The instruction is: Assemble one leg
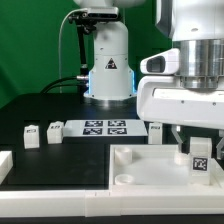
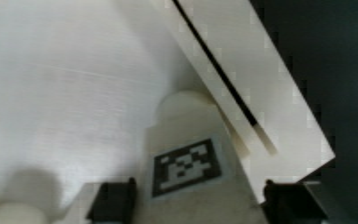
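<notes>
My gripper (image 1: 199, 150) stands at the exterior view's right, over the right part of the large flat white panel (image 1: 140, 168). It is shut on the leg (image 1: 199, 157), a small white block with a black-and-white tag, held upright with its lower end at the panel's surface. In the wrist view the leg (image 2: 190, 150) fills the gap between the two dark fingers (image 2: 108, 203), and my gripper (image 2: 194, 205) closes on its sides. The panel (image 2: 69, 80) lies under it, with a dark gap beside its edge. Whether the leg sits in a socket is hidden.
The marker board (image 1: 105, 127) lies in the middle. Two loose legs (image 1: 31, 135) (image 1: 55, 130) stand on the dark table to its left, and another (image 1: 155, 129) to its right. A white bar (image 1: 5, 165) is at the left edge. The robot base (image 1: 108, 70) is behind.
</notes>
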Motion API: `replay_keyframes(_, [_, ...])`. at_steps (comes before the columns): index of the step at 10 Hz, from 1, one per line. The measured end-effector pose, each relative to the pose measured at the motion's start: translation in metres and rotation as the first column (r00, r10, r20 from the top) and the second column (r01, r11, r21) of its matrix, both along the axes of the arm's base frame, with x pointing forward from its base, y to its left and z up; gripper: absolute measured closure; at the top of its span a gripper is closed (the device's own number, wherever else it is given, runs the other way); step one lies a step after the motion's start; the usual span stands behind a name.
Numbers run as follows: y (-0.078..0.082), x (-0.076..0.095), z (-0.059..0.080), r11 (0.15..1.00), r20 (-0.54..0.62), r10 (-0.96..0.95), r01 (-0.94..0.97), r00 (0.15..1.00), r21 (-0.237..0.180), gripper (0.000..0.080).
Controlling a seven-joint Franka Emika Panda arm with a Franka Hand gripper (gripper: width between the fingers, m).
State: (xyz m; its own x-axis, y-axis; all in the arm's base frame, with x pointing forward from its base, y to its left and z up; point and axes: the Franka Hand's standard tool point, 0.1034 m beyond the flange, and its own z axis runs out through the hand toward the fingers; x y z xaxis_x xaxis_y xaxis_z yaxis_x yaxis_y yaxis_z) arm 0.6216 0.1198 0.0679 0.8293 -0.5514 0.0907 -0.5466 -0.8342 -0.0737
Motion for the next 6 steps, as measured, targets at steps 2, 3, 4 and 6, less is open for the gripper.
replay_keyframes(2, [0.0002, -0.0001, 0.0000, 1.000, 0.000, -0.015, 0.015, 1.000, 0.003, 0.0451])
replay_keyframes(3, [-0.0022, -0.0006, -0.0001, 0.997, -0.003, -0.083, 0.083, 0.997, 0.005, 0.0451])
replay_keyframes(4, [-0.0023, -0.0008, -0.0001, 0.998, -0.003, -0.064, 0.064, 0.998, 0.001, 0.0451])
replay_keyframes(6, [-0.0025, -0.0009, -0.0006, 0.998, -0.003, -0.064, 0.064, 0.998, 0.000, 0.0451])
